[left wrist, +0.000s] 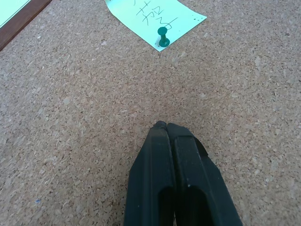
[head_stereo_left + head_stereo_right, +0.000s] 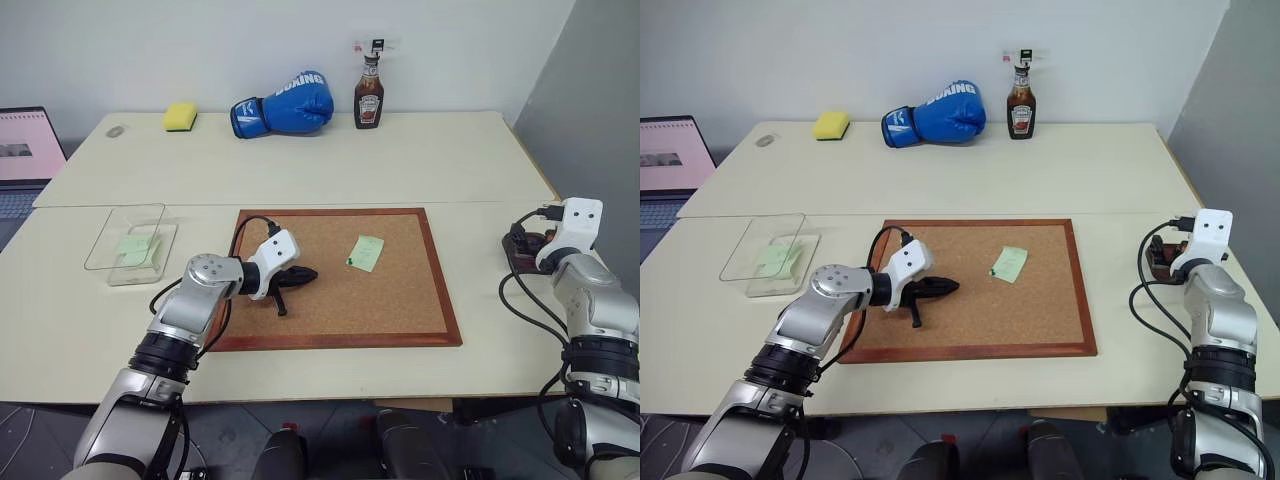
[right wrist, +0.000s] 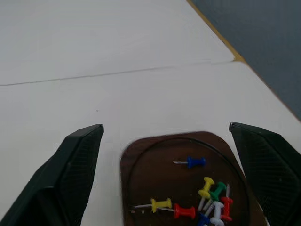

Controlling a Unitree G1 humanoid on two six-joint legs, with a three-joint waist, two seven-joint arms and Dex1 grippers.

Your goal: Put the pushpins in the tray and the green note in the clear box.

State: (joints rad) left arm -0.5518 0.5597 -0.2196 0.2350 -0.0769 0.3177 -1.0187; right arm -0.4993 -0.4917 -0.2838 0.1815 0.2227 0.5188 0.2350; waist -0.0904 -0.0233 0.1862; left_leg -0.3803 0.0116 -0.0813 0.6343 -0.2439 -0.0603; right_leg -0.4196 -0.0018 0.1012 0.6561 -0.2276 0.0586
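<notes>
Green pin (image 1: 162,36) fixes the note (image 1: 153,18) ahead of the clenched, empty left gripper (image 1: 165,126); tugging paper first risks tearing. Right gripper (image 3: 164,134), released, spans the tray (image 3: 155,188).

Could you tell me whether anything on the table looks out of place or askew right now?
One green note is still pinned askew on the corkboard by a green pushpin, while other pushpins already lie in the tray.

tray (image 2: 520,252): mostly hidden behind the right arm
laptop (image 2: 28,150): cut off, left of the clear box (image 2: 128,240)
note writing (image 1: 153,12): can't read it
</notes>
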